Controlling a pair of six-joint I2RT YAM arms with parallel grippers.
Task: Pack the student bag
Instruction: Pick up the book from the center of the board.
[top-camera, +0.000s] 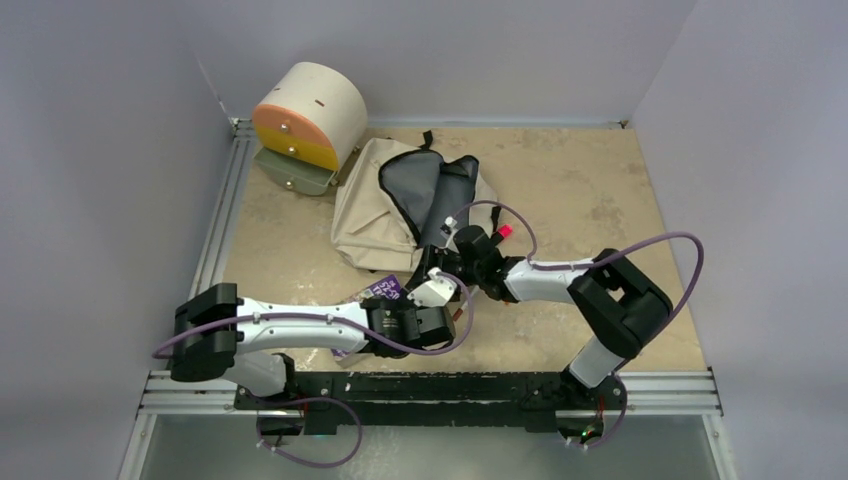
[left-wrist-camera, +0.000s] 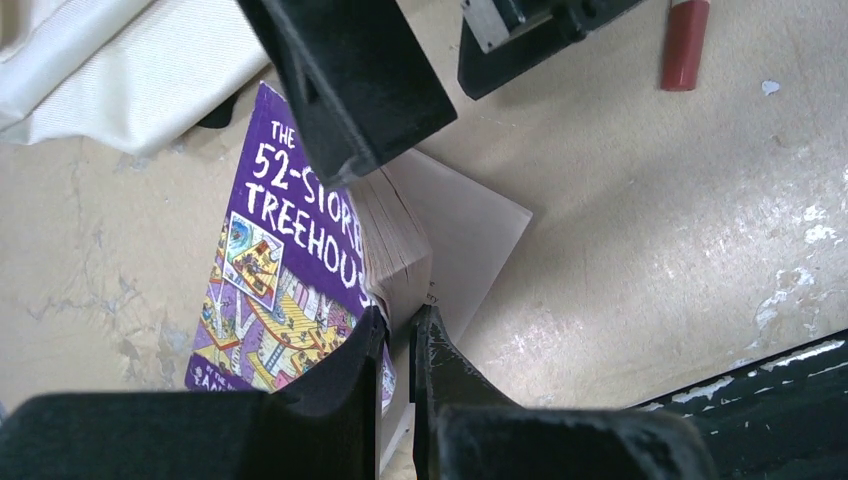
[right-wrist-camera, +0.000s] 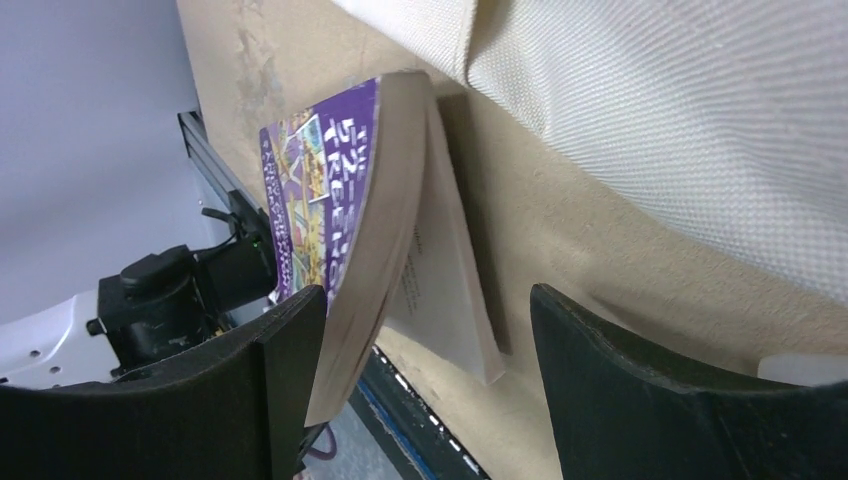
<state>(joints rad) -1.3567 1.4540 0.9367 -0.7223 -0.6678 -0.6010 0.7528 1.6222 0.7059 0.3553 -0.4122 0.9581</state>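
Student bag (top-camera: 368, 215) just beyond right hand (top-camera: 434, 263)

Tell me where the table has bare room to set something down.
Widest bare patch: beige tabletop right of the beige fabric backpack, up to the right wall. A smaller one lies left of the backpack, in front of the cream-and-orange cylindrical drawer unit. Crowded: centre front, where left pincer and right pincer meet at the purple paperback book.

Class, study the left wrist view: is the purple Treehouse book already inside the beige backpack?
No: the purple book sits on the table beside the backpack fabric, pinched by the left gripper.
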